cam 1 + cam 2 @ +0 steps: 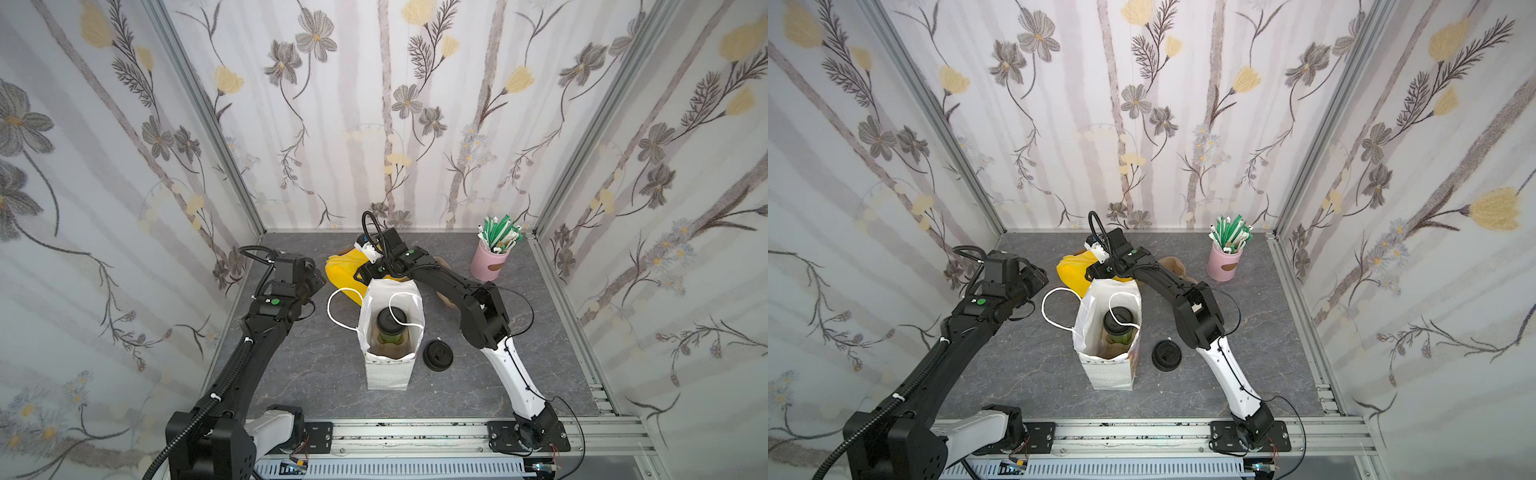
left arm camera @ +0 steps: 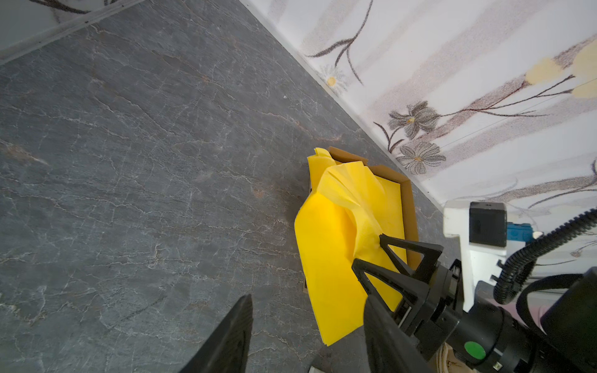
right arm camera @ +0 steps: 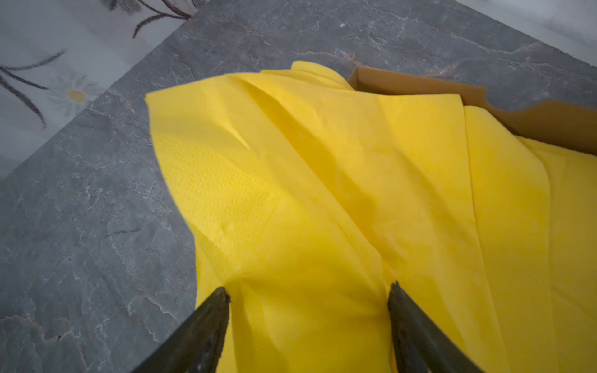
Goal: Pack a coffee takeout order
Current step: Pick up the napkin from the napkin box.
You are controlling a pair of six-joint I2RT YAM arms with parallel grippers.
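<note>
A green paper cup [image 1: 390, 332] with a round black lid [image 1: 388, 318] stands inside the white paper bag [image 1: 386, 374] at mid-table; both top views show it [image 1: 1120, 330]. Behind the bag, yellow napkins [image 1: 338, 270] lie rumpled in a shallow cardboard tray [image 3: 420, 84]. My right gripper [image 3: 308, 289] is low over the napkins and open, its fingers wide apart with a raised fold of napkin [image 3: 290, 193] between them. My left gripper [image 2: 308, 298] hovers open just left of the napkins [image 2: 323, 258], holding nothing.
A loose black lid [image 1: 438, 354] lies right of the bag. A pink holder full of wrapped straws [image 1: 489, 264] stands at the back right. A tan object [image 1: 1173, 264] is partly hidden behind the right arm. The bag's white cord handles [image 1: 332, 307] droop left.
</note>
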